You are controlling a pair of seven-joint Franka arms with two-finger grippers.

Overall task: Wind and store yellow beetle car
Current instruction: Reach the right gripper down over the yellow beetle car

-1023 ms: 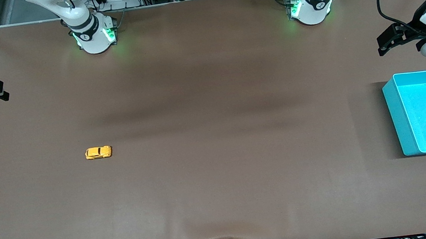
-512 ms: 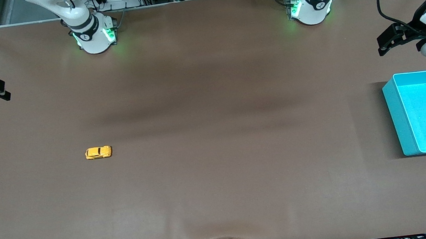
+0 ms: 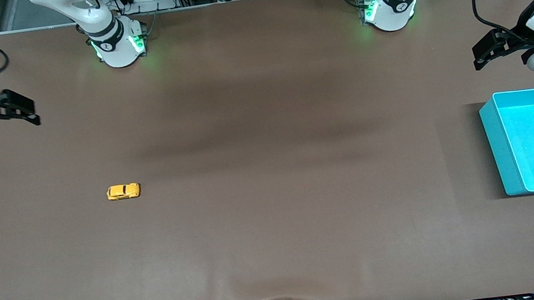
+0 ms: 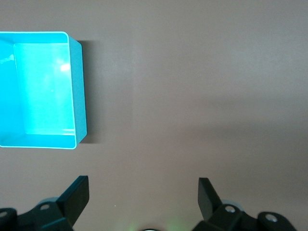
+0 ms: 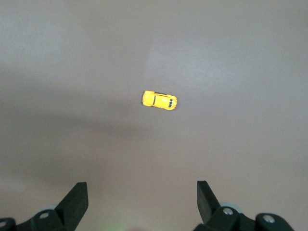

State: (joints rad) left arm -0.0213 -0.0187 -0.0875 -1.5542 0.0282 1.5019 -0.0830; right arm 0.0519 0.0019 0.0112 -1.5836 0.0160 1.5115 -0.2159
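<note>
Front view shows the yellow beetle car (image 3: 123,191) standing on its wheels on the brown table cover (image 3: 272,195), alone toward the right arm's end of the table and well apart from everything else. The teal bin (image 3: 495,142) sits at the left arm's end, about as near to the front camera as the car, with nothing inside it.

The right gripper (image 3: 20,113) hangs in the air over the table's edge at the right arm's end, its 2 fingers spread wide and holding nothing. In the right wrist view the same spread fingers (image 5: 74,202) frame bare cover, with the car (image 5: 159,100) lying on the table well clear of them.

The left gripper (image 3: 487,52) hangs over the table at the left arm's end, above the strip between its base and the bin, fingers likewise spread and empty. The left wrist view shows those fingers (image 4: 77,195) apart over bare cover, with the bin (image 4: 79,91) off to 1 side.
</note>
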